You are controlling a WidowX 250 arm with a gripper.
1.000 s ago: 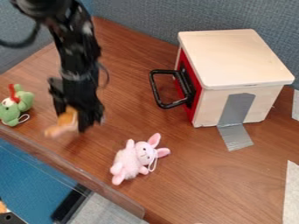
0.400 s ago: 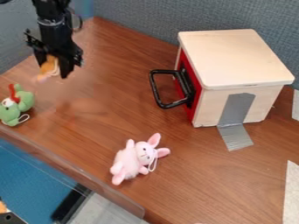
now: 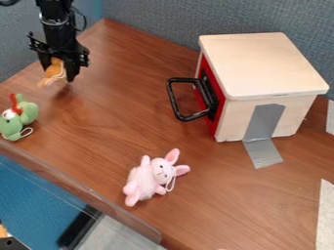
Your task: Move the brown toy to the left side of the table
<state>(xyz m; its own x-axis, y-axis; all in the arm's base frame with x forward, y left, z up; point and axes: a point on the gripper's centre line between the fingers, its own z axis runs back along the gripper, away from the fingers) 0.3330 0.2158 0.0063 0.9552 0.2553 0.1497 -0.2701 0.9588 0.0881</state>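
inside the claw (image 3: pixel 58 72), brown toy (image 3: pixel 52 71), claw part closed, gripping it. probably light, soft, squashy, not fragile or slippery; best held round the middle, thin loop (image 3: pixel 61 74) kept free.

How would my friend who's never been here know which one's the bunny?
Find the wooden box with the black handle. Below that handle in the picture, the bunny lies on the table. It's pink with long ears, unlike the green toy and the orange-brown one in the gripper.
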